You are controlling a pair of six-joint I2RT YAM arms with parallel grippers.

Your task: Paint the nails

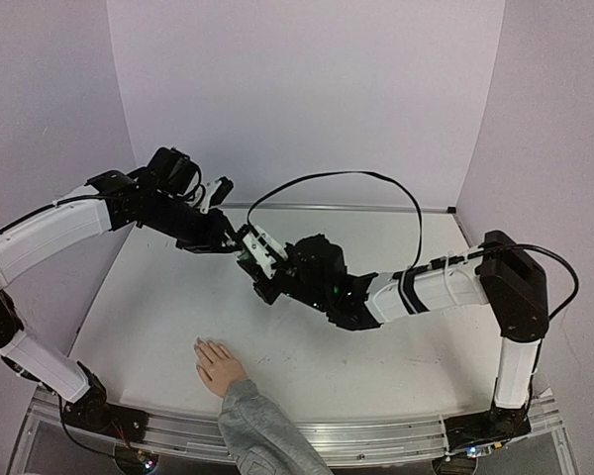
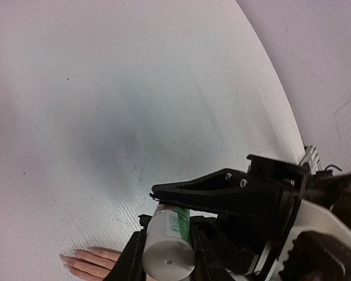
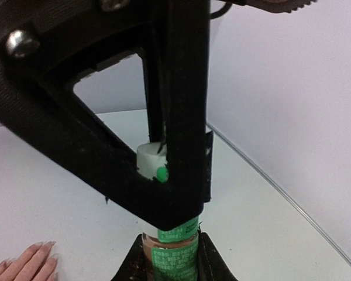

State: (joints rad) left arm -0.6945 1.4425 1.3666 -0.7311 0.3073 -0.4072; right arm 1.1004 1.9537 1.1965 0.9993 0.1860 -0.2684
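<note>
White desk (image 1: 158,297), lilac walls (image 1: 307,89). Raised over mid-desk: small green-labelled bottle (image 2: 169,243), pinched at its white end by left fingers (image 2: 127,263), at its labelled body by right fingers (image 3: 215,263). Risk: uneven twisting, slipped grip, dropped bottle, spilled polish. Pose: left arm (image 1: 49,237) elbow-high, reaching in; right arm (image 1: 436,287) stretched low across. Well apart, pale nails (image 3: 47,244) on mannequin hand (image 1: 218,364), flat at near edge.

A small bottle (image 3: 175,259) with a green label and peach-coloured stuff inside is held upright between the two black fingers of the right gripper (image 3: 172,252) at the bottom edge. Its round white cap (image 3: 148,159) is gripped from above by the big black left gripper (image 3: 167,193). On the white table (image 3: 58,181), in front of a pale wall (image 3: 281,88), the fingertips of a flesh-coloured hand (image 3: 24,264) with pale nails (image 3: 47,244) are seen at the lower left.
</note>
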